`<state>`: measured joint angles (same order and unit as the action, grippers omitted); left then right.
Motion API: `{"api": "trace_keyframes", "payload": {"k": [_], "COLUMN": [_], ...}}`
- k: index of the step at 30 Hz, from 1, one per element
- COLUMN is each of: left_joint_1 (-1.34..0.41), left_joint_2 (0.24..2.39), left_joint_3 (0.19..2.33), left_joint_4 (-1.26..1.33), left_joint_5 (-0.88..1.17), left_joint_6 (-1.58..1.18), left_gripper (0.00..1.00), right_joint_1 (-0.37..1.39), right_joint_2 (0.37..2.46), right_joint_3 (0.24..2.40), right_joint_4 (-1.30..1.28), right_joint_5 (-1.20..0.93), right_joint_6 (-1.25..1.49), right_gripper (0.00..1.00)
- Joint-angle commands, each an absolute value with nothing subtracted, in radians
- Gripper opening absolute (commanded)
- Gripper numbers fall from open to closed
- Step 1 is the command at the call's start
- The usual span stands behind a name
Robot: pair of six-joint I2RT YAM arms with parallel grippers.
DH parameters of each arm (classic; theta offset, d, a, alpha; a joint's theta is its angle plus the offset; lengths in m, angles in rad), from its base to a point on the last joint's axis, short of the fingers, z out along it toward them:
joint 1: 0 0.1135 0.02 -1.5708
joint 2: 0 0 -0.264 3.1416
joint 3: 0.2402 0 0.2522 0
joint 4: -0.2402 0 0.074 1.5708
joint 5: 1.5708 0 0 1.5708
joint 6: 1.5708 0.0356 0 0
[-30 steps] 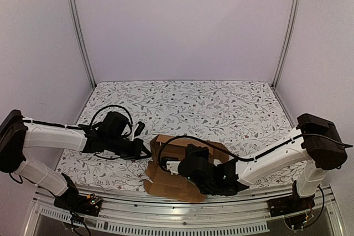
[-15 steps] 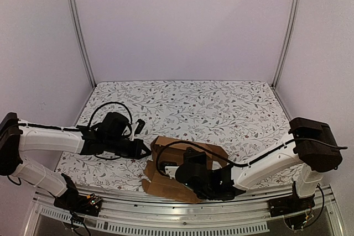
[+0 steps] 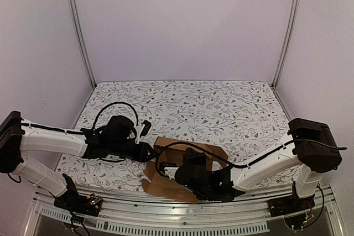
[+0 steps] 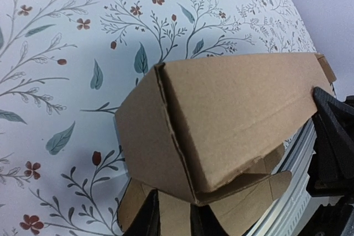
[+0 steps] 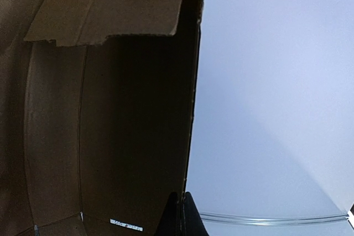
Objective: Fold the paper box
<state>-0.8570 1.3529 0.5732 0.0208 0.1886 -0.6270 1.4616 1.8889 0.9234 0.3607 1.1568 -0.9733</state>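
Pinching paper box [image 4: 238, 109] wall edge: right gripper [image 5: 180, 214], closed on it. At box's left end, left gripper [image 4: 175, 214], jaws narrowly parted. Box on floral bench [image 3: 221, 106].

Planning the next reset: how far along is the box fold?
Done: the paper box has its long walls standing, creased. In hand: the left gripper is at the bottom flaps; the right gripper, shut, sits by an inside wall edge. Left: the end flap is untucked, box open.
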Motion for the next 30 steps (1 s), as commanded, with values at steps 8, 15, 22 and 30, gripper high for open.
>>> {"api": "trace_keyframes", "payload": {"k": [8,15,22,30], "left_joint_1": [-0.936,-0.963,-0.975,-0.986], "left_joint_2": [1.441,1.450,1.462,1.509], "left_joint_3": [0.569,0.552,0.528,0.521], "left_joint_4": [0.111,0.177,0.257,0.344], "left_joint_5": [-0.036,-0.128,-0.156,-0.162], "left_joint_6": [-0.589,-0.589,-0.555,-0.512], "left_gripper": [0.26,0.28,0.35,0.37], "right_joint_1": [1.485,1.495,1.505,1.511], "right_joint_2": [1.912,1.900,1.895,1.875], "right_joint_3": [0.940,0.937,0.939,0.943], "right_joint_4": [0.366,0.351,0.336,0.284], "right_joint_5": [1.173,1.183,1.189,1.184], "right_joint_6": [-0.943,-0.923,-0.899,-0.844], "right_gripper": [0.00,0.00,0.00,0.00]}}
